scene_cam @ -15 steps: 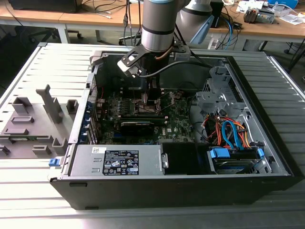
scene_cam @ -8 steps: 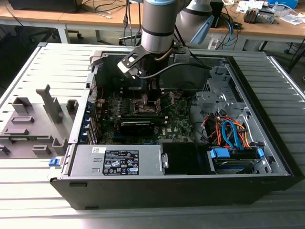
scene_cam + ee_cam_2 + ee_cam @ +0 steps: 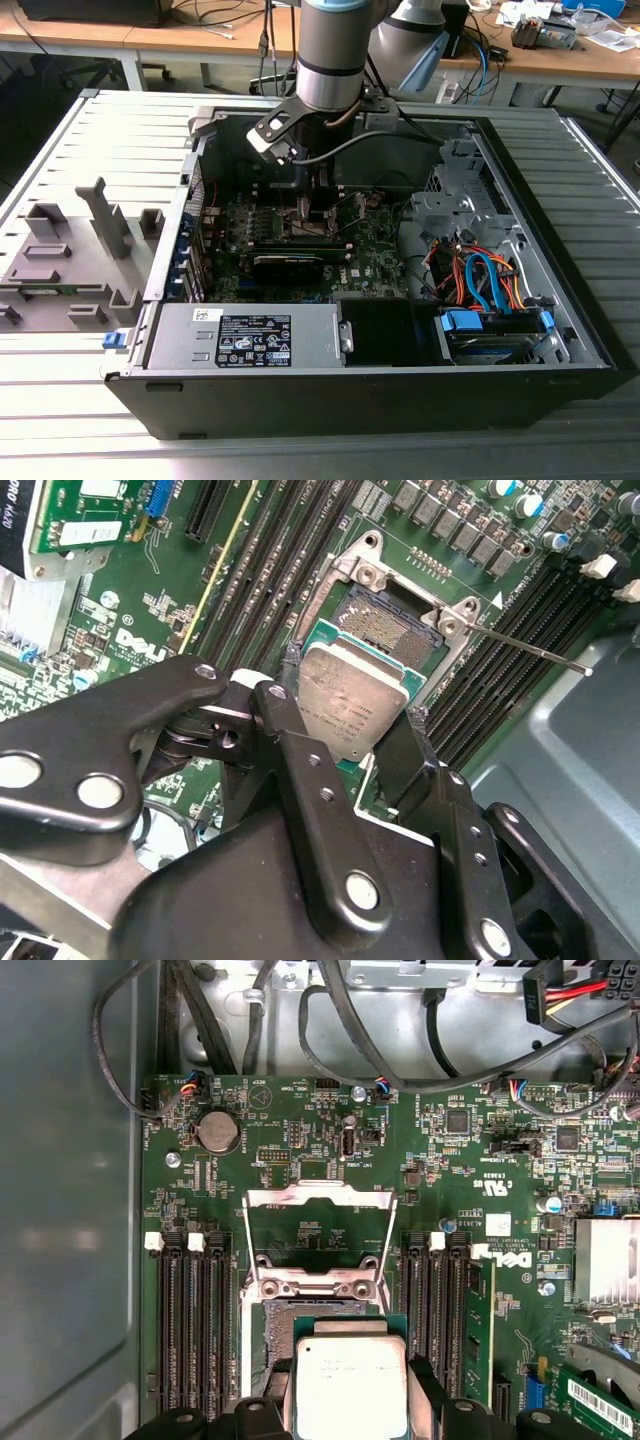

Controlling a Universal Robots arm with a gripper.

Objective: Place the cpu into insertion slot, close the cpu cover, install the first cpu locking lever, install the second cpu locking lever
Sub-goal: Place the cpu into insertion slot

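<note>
My gripper (image 3: 354,692) is shut on the cpu (image 3: 350,708), a silvery square chip with a green edge, one black finger on each of two opposite sides. In both wrist views the cpu (image 3: 350,1385) hangs partly over the insertion slot (image 3: 300,1325), whose dark square (image 3: 385,628) shows beyond the chip. I cannot tell whether the chip touches the slot. The cpu cover (image 3: 320,1222), a dull silver frame with a large window, stands swung open past the slot. A thin locking lever (image 3: 525,650) sticks out sideways from the slot's corner. In the exterior view the gripper (image 3: 310,205) is low inside the open computer case.
Long black memory slots (image 3: 190,1320) flank the socket on both sides. A black card (image 3: 290,262), a power supply (image 3: 250,338) and a drive bay with orange and blue cables (image 3: 485,285) fill the case. Grey fixtures (image 3: 70,260) stand on the table at the exterior view's left.
</note>
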